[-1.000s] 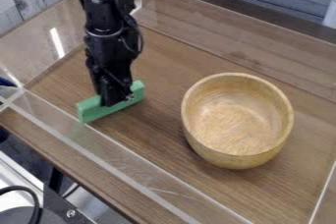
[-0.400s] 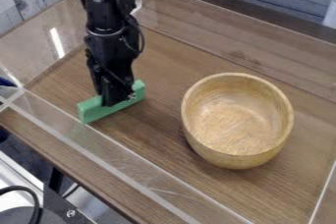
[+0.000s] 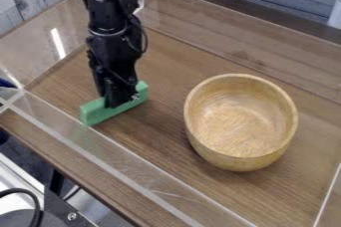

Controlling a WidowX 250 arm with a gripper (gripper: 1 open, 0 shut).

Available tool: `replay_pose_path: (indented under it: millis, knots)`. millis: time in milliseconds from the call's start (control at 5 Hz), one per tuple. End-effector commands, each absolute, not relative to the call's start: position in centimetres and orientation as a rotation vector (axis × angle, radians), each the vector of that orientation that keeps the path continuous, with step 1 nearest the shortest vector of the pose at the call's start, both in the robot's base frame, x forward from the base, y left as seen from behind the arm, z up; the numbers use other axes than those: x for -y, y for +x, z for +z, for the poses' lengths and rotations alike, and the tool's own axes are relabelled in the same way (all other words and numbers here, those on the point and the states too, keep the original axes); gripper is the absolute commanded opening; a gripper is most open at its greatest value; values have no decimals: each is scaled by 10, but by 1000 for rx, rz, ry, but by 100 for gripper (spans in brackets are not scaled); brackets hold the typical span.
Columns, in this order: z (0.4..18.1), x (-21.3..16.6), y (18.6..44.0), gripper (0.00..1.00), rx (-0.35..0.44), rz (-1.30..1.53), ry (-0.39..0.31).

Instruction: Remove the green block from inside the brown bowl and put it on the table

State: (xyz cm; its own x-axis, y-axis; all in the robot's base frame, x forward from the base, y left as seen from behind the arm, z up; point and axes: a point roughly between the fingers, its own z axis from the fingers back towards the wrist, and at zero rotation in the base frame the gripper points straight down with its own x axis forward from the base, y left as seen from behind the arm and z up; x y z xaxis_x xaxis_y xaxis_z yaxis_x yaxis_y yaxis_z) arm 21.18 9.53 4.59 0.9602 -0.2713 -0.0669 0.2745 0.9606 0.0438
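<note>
The green block (image 3: 104, 108) lies flat on the table (image 3: 173, 47) at the left, well apart from the brown bowl (image 3: 241, 121), which stands with nothing inside it at the right. My black gripper (image 3: 118, 94) comes straight down onto the block's middle and is shut on it, its fingers pinching the bar across its width. The block's centre is hidden behind the fingers.
Low clear acrylic walls (image 3: 80, 146) edge the tabletop on the near, left and far sides. The near wall runs a short way in front of the block. Bare wood lies between the block and the bowl.
</note>
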Motion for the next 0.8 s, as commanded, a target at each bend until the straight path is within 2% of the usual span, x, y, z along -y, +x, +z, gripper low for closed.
replay_pose_path:
  millis: [0, 600]
  knots:
    - [54, -97, 220, 0, -35, -265, 65]
    - [54, -98, 222, 0, -40, -248, 60]
